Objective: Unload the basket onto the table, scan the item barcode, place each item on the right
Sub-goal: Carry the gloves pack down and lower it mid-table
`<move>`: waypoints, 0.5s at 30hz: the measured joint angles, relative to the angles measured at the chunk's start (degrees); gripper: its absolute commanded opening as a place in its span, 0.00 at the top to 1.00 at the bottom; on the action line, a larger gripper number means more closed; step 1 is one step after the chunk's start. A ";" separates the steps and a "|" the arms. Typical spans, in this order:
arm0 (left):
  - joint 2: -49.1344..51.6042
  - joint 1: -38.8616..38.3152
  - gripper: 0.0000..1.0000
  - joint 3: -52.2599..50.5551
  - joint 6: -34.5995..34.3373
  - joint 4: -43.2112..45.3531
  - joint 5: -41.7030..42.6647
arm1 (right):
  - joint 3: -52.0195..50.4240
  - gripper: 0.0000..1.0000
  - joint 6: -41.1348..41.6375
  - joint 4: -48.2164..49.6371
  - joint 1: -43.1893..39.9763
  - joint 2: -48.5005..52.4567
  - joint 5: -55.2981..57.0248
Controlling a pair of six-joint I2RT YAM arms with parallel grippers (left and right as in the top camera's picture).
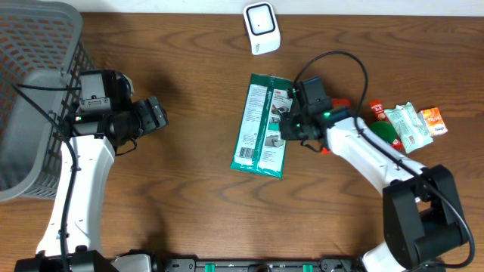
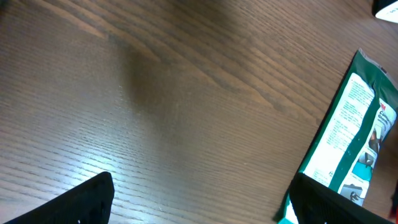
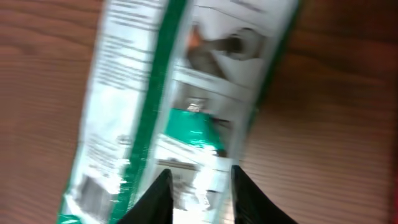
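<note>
My right pincer [image 1: 286, 125] is closing above the right edge of the green packet [image 1: 257, 128], flat mid-table below the white scanner [image 1: 262, 28], left pincer [image 1: 156, 115] spread idle; risk: slick film slips on lifting, turning the barcode away.
</note>
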 measured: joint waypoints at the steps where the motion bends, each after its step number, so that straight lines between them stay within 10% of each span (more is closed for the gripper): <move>1: 0.00 0.00 0.09 0.00 0.00 0.00 0.00 | 0.00 0.77 0.20 0.92 1.05 0.24 -0.04; 15: 0.00 0.00 0.09 0.00 0.00 0.00 0.00 | 0.42 0.79 0.94 7.13 11.63 8.83 6.05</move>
